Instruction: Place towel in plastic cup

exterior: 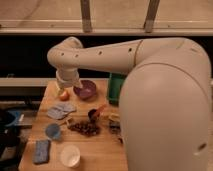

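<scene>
a robot test room is suggested, not a home: a wooden table [100, 150] is laid out with a purple bowl [86, 90], a white cup [70, 156], a blue sponge [41, 151] and an orange [64, 95], and a large white robot arm [100, 55] is stretched over it, its gripper [67, 85] held near the orange.

We see a wooden worktop [97, 150]. At its back sit an orange [63, 94], a purple bowl [86, 90] and a green tray [115, 87], partly hidden. The towel [61, 110] lies flat at left, with the plastic cup [53, 131] near it. A blue pad [41, 151] and a white cup [70, 155] sit in front, and dark grapes [85, 128] lie mid-worktop. The hand [68, 84] hangs above the orange, fingers apart.
</scene>
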Action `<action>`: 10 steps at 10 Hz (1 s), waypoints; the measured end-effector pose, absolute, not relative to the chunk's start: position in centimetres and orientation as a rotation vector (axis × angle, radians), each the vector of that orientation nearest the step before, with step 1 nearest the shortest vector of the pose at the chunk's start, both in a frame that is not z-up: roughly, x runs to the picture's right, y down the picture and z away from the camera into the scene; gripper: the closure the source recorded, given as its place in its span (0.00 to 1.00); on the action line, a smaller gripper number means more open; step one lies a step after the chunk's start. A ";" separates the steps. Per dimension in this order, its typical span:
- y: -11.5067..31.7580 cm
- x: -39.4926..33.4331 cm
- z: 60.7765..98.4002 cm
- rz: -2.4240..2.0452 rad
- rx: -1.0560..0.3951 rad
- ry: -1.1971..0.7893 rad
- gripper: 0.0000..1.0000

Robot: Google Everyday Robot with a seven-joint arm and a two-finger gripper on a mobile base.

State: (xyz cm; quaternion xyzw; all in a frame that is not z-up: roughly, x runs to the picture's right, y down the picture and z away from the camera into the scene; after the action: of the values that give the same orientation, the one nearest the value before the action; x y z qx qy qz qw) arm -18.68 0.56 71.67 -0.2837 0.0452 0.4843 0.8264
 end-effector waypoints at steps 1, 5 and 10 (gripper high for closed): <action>0.8 -20.5 72.5 1.010 -0.609 0.086 0.20; 2.7 -23.7 75.4 0.963 -0.624 0.090 0.20; 3.6 -23.5 77.6 0.964 -0.639 0.105 0.20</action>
State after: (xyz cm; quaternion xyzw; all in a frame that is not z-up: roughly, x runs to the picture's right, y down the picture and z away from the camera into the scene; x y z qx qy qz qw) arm -23.54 3.60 77.64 -0.3018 0.0498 0.4554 0.8361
